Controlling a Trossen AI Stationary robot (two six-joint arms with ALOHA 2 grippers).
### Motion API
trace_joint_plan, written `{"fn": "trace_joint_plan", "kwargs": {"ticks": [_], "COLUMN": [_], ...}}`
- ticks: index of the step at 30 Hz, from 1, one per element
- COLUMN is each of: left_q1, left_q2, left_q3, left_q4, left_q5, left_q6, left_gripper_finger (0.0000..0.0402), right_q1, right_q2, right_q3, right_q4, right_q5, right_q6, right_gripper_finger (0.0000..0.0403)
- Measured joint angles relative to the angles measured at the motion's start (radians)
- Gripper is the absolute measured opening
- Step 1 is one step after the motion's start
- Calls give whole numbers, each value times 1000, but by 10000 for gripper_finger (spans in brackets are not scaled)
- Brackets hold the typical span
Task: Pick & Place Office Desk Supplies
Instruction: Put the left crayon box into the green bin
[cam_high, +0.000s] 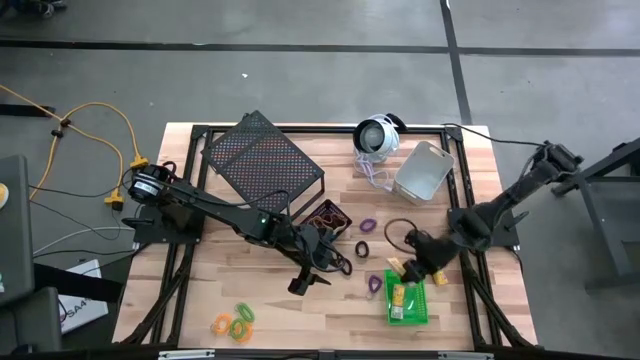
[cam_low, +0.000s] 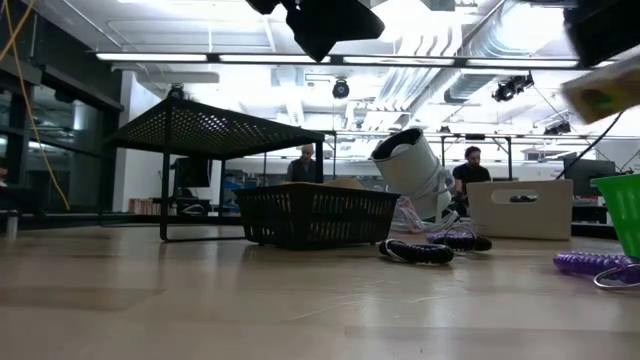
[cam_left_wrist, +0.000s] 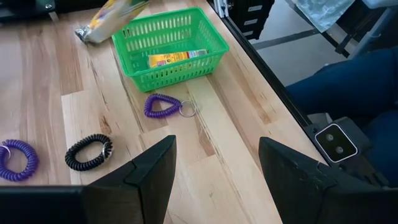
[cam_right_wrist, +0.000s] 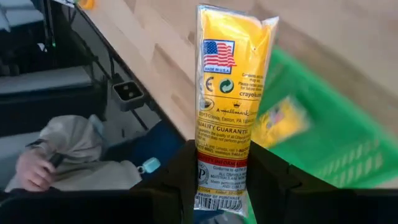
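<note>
A yellow crayon packet (cam_right_wrist: 231, 93) is held by my right gripper (cam_high: 418, 258), which is shut on it. The packet hangs in the air by the far end of the green bin (cam_high: 407, 302). Another yellow piece (cam_left_wrist: 177, 58) lies inside the bin. My left gripper (cam_left_wrist: 217, 180) stands open above the table's middle (cam_high: 310, 272) with nothing between its fingers. On the wood beside the bin lie a purple loop (cam_left_wrist: 163, 106), a black loop (cam_left_wrist: 89, 151) and a second purple loop (cam_left_wrist: 15, 160). My right gripper pinches the packet's barcode end (cam_right_wrist: 221, 180) between its two fingers. The rest of the packet sticks out past the fingertips, in line with them. The packet (cam_low: 605, 95) is lifted clear of the table and slants over the green bin's edge.
A black mesh rack (cam_high: 262, 160) stands at the far left, with a small black bin (cam_high: 328, 215) beside it. A round white device (cam_high: 377, 135) and a grey bin (cam_high: 425, 170) sit at the far right. Orange and green loops (cam_high: 235, 320) lie near the front edge.
</note>
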Motion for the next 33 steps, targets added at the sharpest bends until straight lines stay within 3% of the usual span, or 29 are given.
{"fn": "trace_joint_plan", "kwargs": {"ticks": [4, 9, 19, 33], "left_q1": [0, 0, -1, -1], "left_q2": [0, 0, 0, 0], "left_q3": [0, 0, 0, 0], "left_q4": [0, 4, 4, 8], "left_q5": [0, 0, 0, 0], "left_q6": [0, -1, -46, -46], "left_gripper_finger": [223, 223, 223, 223], "right_q1": [100, 146, 145, 145], "right_q2": [26, 93, 242, 276], "right_q3": [0, 0, 0, 0], "right_q4": [9, 17, 130, 133], "right_q5": [76, 96, 58, 2], "right_q6": [132, 194, 183, 131], "right_gripper_finger": [107, 107, 107, 107]}}
